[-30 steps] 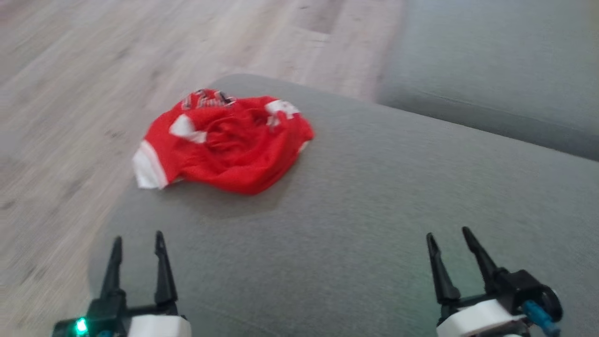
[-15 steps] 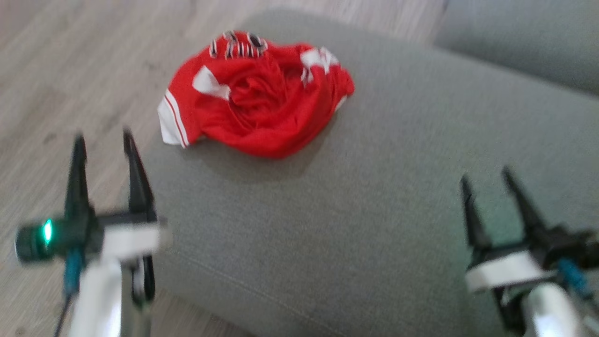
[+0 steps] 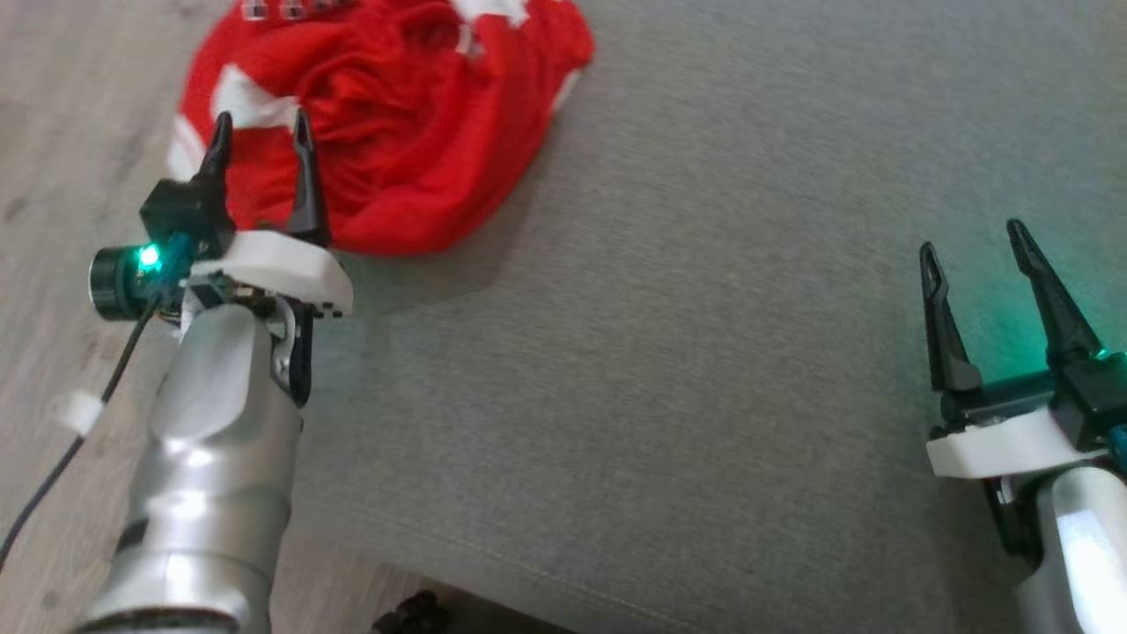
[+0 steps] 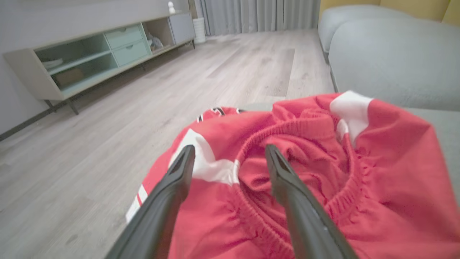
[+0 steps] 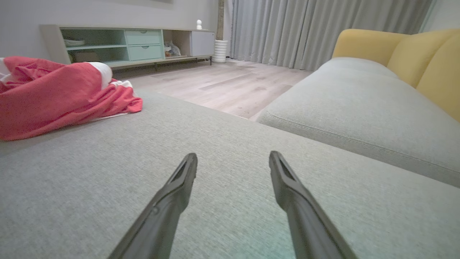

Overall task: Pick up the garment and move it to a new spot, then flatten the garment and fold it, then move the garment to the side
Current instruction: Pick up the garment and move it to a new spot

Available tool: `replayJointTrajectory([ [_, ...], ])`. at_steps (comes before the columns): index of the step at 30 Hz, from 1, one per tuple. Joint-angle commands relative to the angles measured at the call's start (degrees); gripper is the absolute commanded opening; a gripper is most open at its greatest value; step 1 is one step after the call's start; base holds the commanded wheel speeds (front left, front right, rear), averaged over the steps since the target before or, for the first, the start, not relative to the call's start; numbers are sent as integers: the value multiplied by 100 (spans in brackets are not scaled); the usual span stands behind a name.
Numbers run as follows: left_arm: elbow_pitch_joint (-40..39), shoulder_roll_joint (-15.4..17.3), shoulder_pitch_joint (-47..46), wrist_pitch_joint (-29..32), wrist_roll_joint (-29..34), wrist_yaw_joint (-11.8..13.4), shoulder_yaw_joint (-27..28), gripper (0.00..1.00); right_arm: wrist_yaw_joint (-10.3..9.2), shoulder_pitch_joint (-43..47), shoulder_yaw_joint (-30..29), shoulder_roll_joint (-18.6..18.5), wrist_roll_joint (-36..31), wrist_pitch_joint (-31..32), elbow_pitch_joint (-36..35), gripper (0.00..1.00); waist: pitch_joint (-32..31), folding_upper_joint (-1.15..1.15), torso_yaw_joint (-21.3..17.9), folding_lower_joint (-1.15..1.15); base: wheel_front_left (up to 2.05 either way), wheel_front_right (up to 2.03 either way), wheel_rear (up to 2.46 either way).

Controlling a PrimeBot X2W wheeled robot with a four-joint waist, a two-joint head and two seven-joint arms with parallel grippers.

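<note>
The garment (image 3: pixel 396 114) is a crumpled red jersey with white patches, lying at the far left corner of a grey cushion (image 3: pixel 704 352). My left gripper (image 3: pixel 260 136) is open, its two dark fingers over the garment's near left edge with nothing between them. From the left wrist, the garment (image 4: pixel 305 172) bunches just beyond the open left gripper (image 4: pixel 228 153). My right gripper (image 3: pixel 968 238) is open over bare cushion at the right, well away from the cloth. The right wrist view has the garment (image 5: pixel 54 97) far to the left of the right gripper (image 5: pixel 233 156).
Pale wooden floor (image 3: pixel 53 106) borders the cushion on the left, and the garment hangs near that edge. A second grey seat cushion (image 5: pixel 359 108) with yellow backrests (image 5: pixel 424 57) lies beyond. A low sideboard (image 4: pixel 90 57) stands against the far wall beside grey curtains (image 5: pixel 305 32).
The head camera has tipped down and closer. My left gripper has moved forward to the garment's near edge. My right gripper has come forward a little; both stay open.
</note>
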Motion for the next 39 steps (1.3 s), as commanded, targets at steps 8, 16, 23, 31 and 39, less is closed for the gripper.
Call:
replayJointTrajectory([
  [8, 1513, 469, -766, 77, 71, 608, 147, 100, 43, -108, 179, -123, -4, -61, -282, 100, 448, 0, -541, -2, 0, 0, 0],
  [16, 1703, 572, -1011, -18, 44, 1013, 194, 39, 43, -183, 175, -175, -19, -61, -306, 100, 651, 0, -589, -2, 0, 0, 0],
  [23, 107, 716, -862, -27, 168, 1175, 147, 0, 43, -323, 348, -3, 79, -61, -202, 100, 409, 0, -705, -2, 0, 0, 0],
  [31, -1772, 953, -844, -28, 544, 973, -314, 0, 43, -411, 594, 467, 207, -61, -84, 100, -446, 0, -1394, -2, 0, 0, 0],
  [39, -2398, 1135, -1187, 16, 827, 546, -876, 0, 43, -269, 809, 822, 432, -61, 24, 100, -1485, 0, -2922, -2, 0, 0, 0],
])
